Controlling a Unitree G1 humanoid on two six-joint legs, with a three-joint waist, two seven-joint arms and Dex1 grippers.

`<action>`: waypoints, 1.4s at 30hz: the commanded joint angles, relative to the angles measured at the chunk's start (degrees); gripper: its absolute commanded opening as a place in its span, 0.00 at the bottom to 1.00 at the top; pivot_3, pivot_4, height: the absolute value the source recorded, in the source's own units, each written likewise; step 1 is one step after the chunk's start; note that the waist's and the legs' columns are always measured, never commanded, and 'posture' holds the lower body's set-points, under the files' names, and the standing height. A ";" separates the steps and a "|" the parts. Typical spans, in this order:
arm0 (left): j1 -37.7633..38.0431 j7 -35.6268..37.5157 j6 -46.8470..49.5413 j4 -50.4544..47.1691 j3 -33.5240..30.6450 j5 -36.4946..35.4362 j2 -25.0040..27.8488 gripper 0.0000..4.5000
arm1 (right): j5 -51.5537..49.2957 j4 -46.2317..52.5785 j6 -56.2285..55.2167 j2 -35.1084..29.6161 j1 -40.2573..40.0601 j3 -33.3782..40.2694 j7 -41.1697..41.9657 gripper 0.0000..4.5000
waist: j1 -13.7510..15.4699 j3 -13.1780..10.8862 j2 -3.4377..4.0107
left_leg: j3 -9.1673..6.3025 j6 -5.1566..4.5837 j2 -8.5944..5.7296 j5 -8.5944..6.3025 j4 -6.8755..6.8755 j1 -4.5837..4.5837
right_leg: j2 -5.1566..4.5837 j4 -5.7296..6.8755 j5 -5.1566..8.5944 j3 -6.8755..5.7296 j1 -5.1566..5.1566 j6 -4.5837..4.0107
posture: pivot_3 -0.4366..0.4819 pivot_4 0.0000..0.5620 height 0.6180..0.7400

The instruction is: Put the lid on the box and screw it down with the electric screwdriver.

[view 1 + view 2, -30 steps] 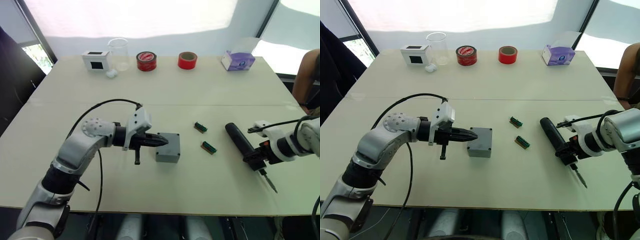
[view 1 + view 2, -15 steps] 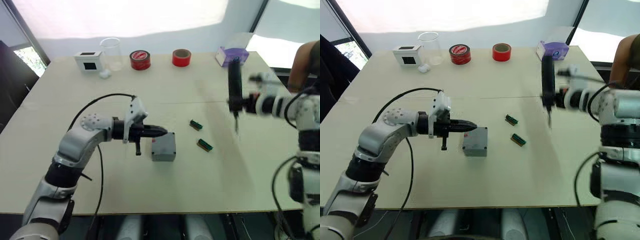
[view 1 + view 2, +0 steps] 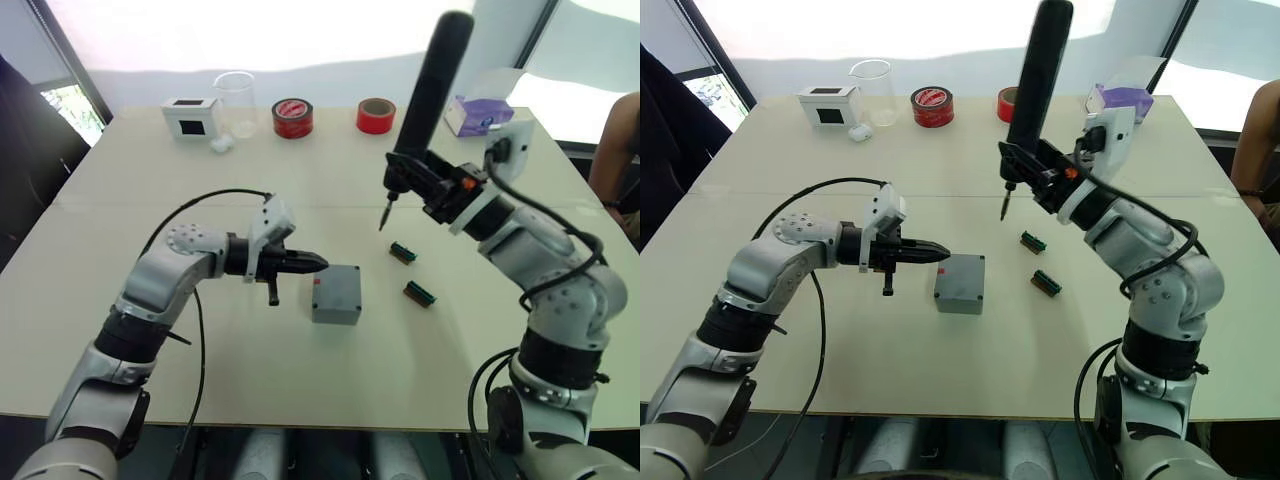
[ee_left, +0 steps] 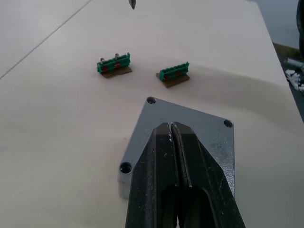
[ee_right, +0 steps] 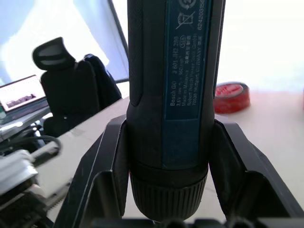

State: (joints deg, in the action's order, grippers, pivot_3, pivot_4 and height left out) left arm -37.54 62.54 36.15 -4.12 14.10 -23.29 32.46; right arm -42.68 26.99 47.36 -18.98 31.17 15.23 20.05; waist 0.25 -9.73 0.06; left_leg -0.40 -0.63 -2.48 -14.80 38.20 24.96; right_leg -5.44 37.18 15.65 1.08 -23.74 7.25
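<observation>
The grey box (image 3: 336,296) sits mid-table with the flat lid (image 4: 204,128) lying on top, its corner screw holes showing. My left gripper (image 3: 320,263) is shut, its tips over the lid's left edge with nothing between them. My right gripper (image 3: 420,183) is shut on the electric screwdriver (image 3: 432,85), a long black cylinder held nearly upright. The silver bit (image 3: 384,218) points down, in the air behind and to the right of the box. In the right wrist view the fingers (image 5: 107,166) clamp the screwdriver (image 5: 173,85) from both sides.
Two green terminal blocks (image 3: 402,253) (image 3: 418,293) lie right of the box. Along the far edge stand a white box with a black screen (image 3: 190,117), a clear beaker (image 3: 236,105), two red tape rolls (image 3: 292,119) (image 3: 375,115) and a purple tissue box (image 3: 478,115). A person's arm (image 3: 612,140) is at the right.
My right arm lifted the screwdriver off the table at the right, swung it upright and carried it toward the middle. My left gripper stayed shut at the box.
</observation>
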 commanded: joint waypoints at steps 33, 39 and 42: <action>2.65 -0.24 -5.93 2.27 4.63 8.52 -2.31 0.00 | 12.33 2.55 -17.32 3.74 -12.45 -14.44 1.57 0.39 | -0.89 0.00 0.00 | -0.05 -0.11 0.12 -0.06 -0.01 -0.46 | 0.11 -0.04 0.01 0.02 0.37 -0.02 | 0.48 0.27 1.00; 2.70 -0.44 -5.68 1.94 4.63 8.56 -2.37 0.00 | 13.16 1.12 -18.13 4.10 -12.26 -14.83 1.59 0.39 | -0.89 0.00 0.00 | -0.05 -0.11 0.11 -0.06 -0.02 -0.47 | 0.11 -0.04 0.01 0.02 0.37 -0.02 | 0.48 0.27 1.00; 2.69 -0.57 -5.50 1.86 4.58 8.55 -2.37 0.00 | 13.40 0.63 -18.07 4.33 -12.19 -15.15 1.72 0.39 | -0.89 0.00 0.00 | -0.05 -0.11 0.12 -0.06 -0.02 -0.47 | 0.11 -0.04 0.01 0.02 0.37 -0.02 | 0.48 0.27 1.00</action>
State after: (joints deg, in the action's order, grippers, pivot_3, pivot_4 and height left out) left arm -35.74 62.03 29.86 -2.21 18.29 -15.50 29.79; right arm -29.37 25.74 31.55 -15.09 18.07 -0.07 21.35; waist -0.64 -9.73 0.05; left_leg -0.45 -0.74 -2.36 -14.86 38.19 24.49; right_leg -5.33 37.14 15.67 1.10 -23.36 7.23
